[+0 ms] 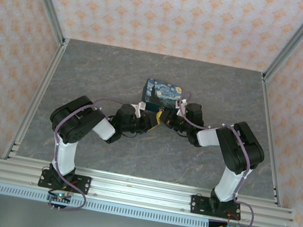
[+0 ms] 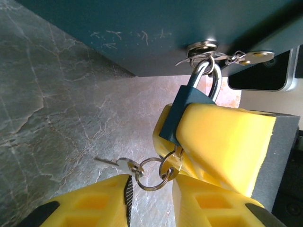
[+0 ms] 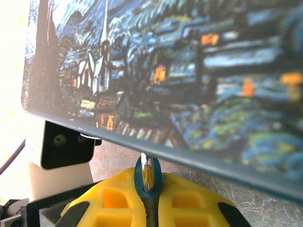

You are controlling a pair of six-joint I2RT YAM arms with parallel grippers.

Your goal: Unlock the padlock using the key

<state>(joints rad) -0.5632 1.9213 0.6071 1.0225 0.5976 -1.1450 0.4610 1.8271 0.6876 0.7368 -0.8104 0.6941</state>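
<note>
The padlock (image 2: pixel 182 109) is a small dark blue body. Its silver shackle (image 2: pixel 209 75) hangs through the hasp (image 2: pixel 202 48) on the box's front side. My right gripper (image 3: pixel 147 189) is shut on the padlock (image 3: pixel 148 165), and its yellow fingers (image 2: pixel 222 137) clamp the body from both sides. The key (image 2: pixel 176 161) sits at the lock's bottom with its blade hidden. A ring (image 2: pixel 152 176) links it to a second silvery key (image 2: pixel 119 164) that points left. My left gripper (image 2: pixel 150 189) is just below the ring, jaws a little apart, with the second key's head touching the left fingertip (image 2: pixel 124 182).
The blue box with the swirl painting (image 1: pixel 163 94) stands mid-table, with both arms meeting at its near edge. Its painted side (image 3: pixel 189 71) looms over the right gripper. Grey marble floor (image 2: pixel 57 118) lies open to the left. Patterned walls enclose the table.
</note>
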